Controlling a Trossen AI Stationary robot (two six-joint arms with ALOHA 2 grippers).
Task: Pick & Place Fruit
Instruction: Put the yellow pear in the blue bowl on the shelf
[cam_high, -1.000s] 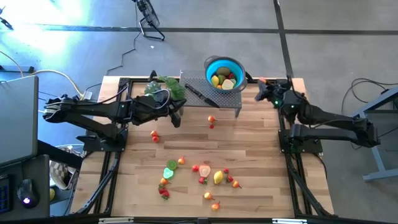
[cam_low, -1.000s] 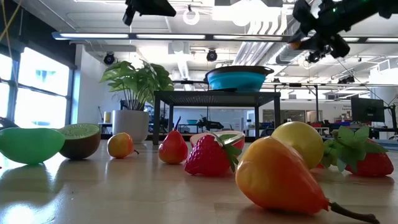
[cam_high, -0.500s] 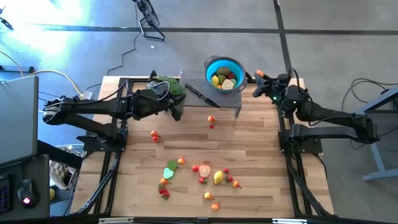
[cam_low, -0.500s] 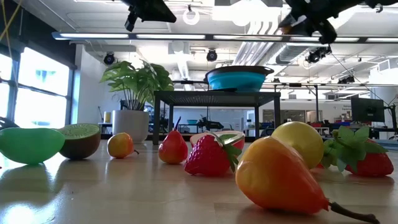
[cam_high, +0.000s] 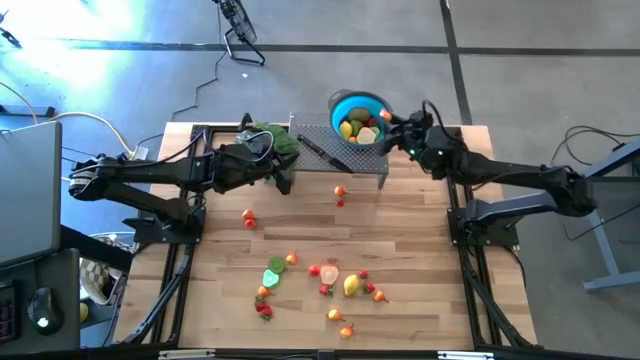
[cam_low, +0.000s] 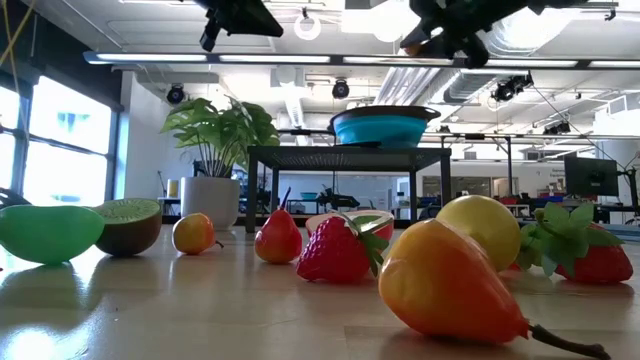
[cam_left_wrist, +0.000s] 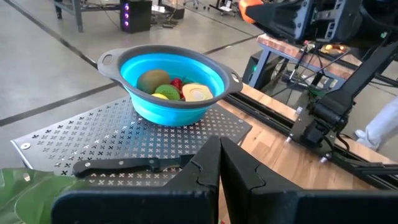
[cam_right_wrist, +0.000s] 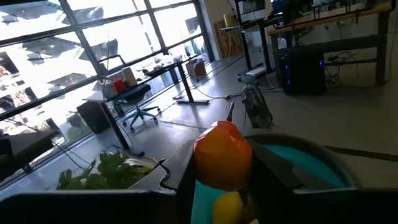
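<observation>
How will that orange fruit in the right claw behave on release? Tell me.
The orange fruit looks rounded and glossy, so it will probably roll once dropped. The right claw carries it easily, suggesting it is light. The blue bowl beneath already holds fruit, so it may bounce but should stay inside.

overhead and table-level views, wrist cameras share blue bowl

bowl rim cut off, lemon cropped
</observation>
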